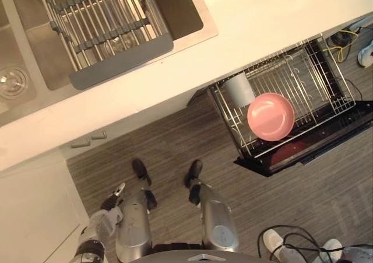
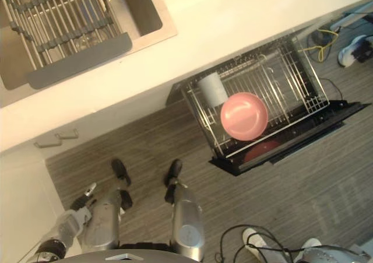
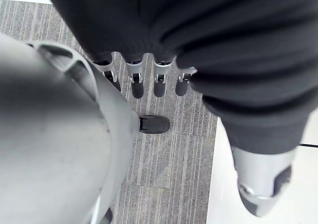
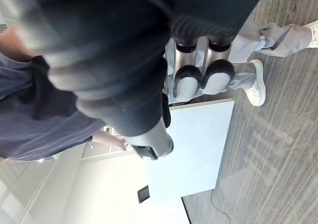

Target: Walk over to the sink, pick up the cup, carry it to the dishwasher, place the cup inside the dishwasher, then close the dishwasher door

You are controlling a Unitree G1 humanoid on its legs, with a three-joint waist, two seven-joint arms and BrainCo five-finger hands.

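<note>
The left hand [image 1: 109,204] hangs low beside the robot, its fingers [image 3: 160,85] straight and loosely spread, with only the striped floor [image 1: 175,140] past them and nothing in them. The cup [image 1: 240,89], a pale grey one, is well apart from that hand, ahead of it and off to its right. It sits at the near corner of the pulled-out dishwasher rack [image 1: 315,70]. A pink plate [image 1: 271,116] lies in the same rack just beside the cup, on the side farther from the left hand. The dishwasher door [image 1: 335,136] is folded down and open beneath the rack.

Straight ahead of the left hand, up past the cabinet front, runs the pale tabletop [image 1: 256,30]. The steel sink [image 1: 35,59] is let into it, with a roll-up drying rack [image 1: 102,24] laid across it.

The right hand [image 4: 196,77] points out nearly level at the robot's other side (from here I cannot tell whether it is spread or curled). A person's white shoe [image 1: 273,239] stands on the floor near that side.
</note>
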